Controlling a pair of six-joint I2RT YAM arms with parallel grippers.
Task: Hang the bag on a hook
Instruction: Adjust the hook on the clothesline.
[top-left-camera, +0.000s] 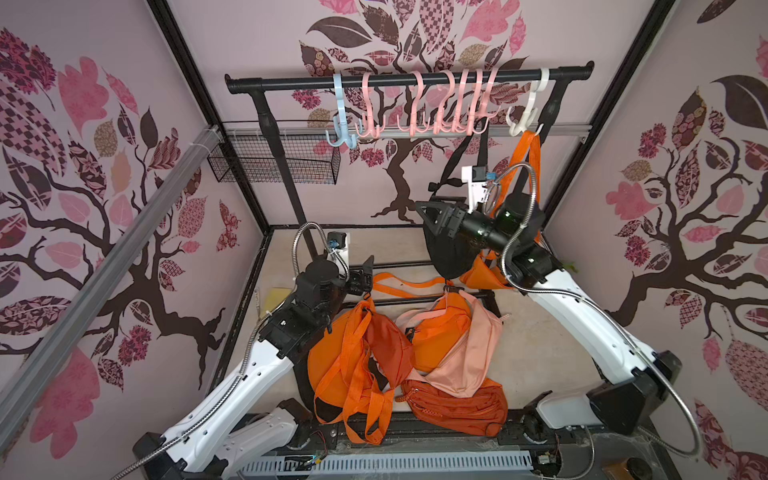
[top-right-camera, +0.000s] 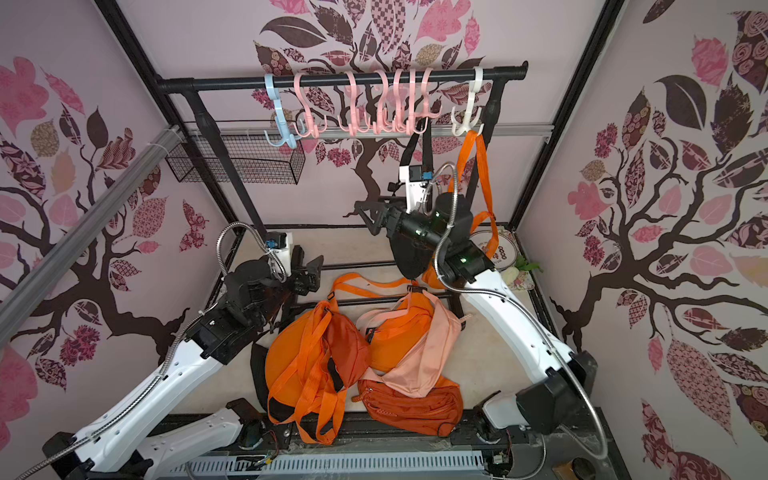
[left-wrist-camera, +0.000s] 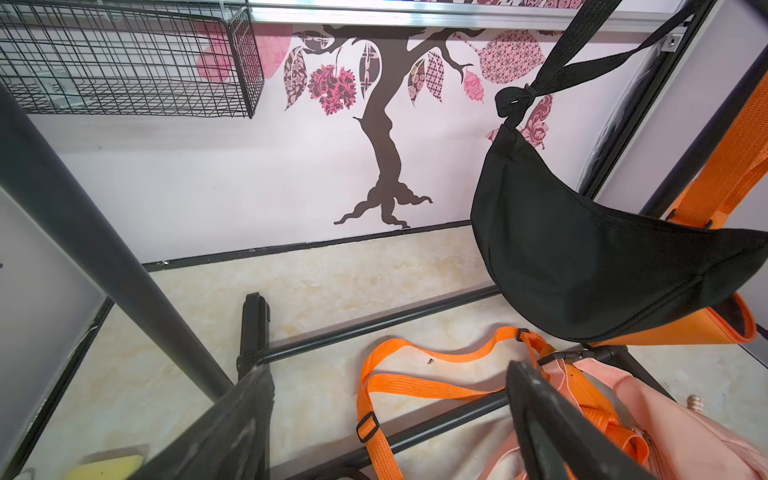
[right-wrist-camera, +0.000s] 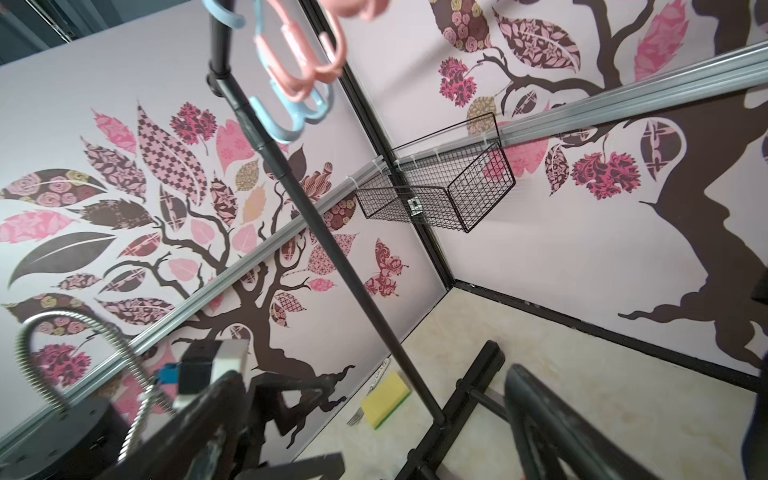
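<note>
In a top view, the left pincer (top-right-camera: 308, 268) hung low over the table (top-right-camera: 365, 253), its jaws spread wide and empty. A pile of bags (top-left-camera: 415, 361) lay on the table at its 5 o'clock, near but not touching. One orange strap (top-left-camera: 409, 282) from the pile ran just past the pincer's 3 o'clock side.

The black bag (top-left-camera: 449, 257) was off the table. It hung by its strap (top-left-camera: 482, 153) from the rightmost pink hook (top-left-camera: 485, 118) on the rail (top-left-camera: 291, 83). From the left pincer it sat at 3 o'clock, well apart.

The right pincer (top-left-camera: 430, 218) was raised and pointed toward 9 o'clock, with jaws spread wide and gripping nothing. The black bag hung at its 5 o'clock, and the two overlapped in both top views. Whether a finger brushed the cloth could not be told. In the right wrist view the rack's post (right-wrist-camera: 332, 249), a yellow sponge, the floor and the patterned wall showed between the spread fingers (right-wrist-camera: 552, 424).

Farther right, an orange bag (top-left-camera: 482, 276) hung by its strap from the white hook (top-left-camera: 524, 118), partly behind the right arm.
</note>
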